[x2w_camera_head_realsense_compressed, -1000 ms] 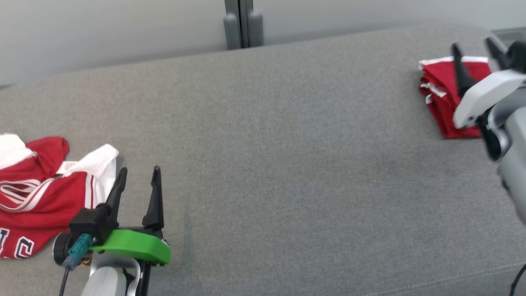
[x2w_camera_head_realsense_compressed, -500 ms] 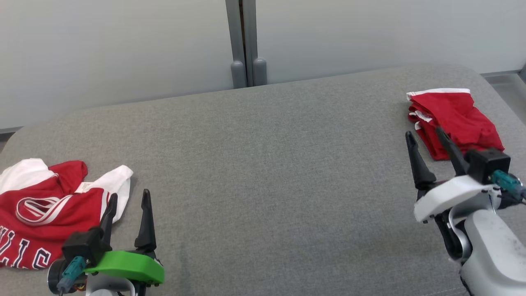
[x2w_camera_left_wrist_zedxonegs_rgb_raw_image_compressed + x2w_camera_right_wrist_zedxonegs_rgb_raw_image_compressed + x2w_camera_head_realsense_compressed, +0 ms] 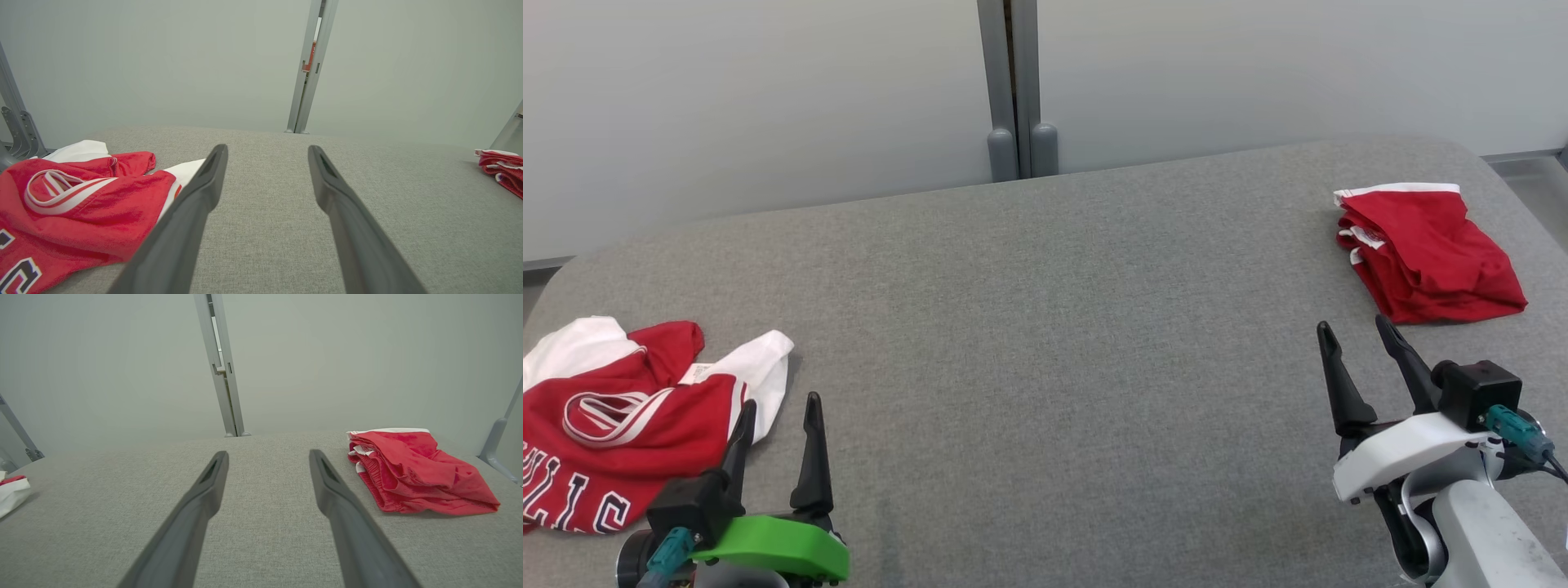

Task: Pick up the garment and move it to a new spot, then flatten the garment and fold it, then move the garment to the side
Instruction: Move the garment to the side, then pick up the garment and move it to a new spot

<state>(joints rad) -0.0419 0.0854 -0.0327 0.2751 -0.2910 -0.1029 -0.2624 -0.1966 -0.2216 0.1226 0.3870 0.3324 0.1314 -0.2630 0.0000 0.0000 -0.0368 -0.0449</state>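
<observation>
While hovering low over the grey table [image 3: 1045, 343], gripping nothing: wide-open jaws on the left gripper [image 3: 779, 401], same on the right gripper [image 3: 1354, 323]. Sitting just beside the crumpled red-and-white jersey [image 3: 629, 433] on the left; near but clear of the folded red garment [image 3: 1429, 253] far right. Could snag just one loose layer there, dragging the heap instead of lifting it. Could also nudge the folded pile open if swinging wide

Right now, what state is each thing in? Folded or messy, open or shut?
jersey, crumpled, not held
shorts, folded, not held
left gripper, jaws open, empty
right gripper, jaws open, empty
</observation>
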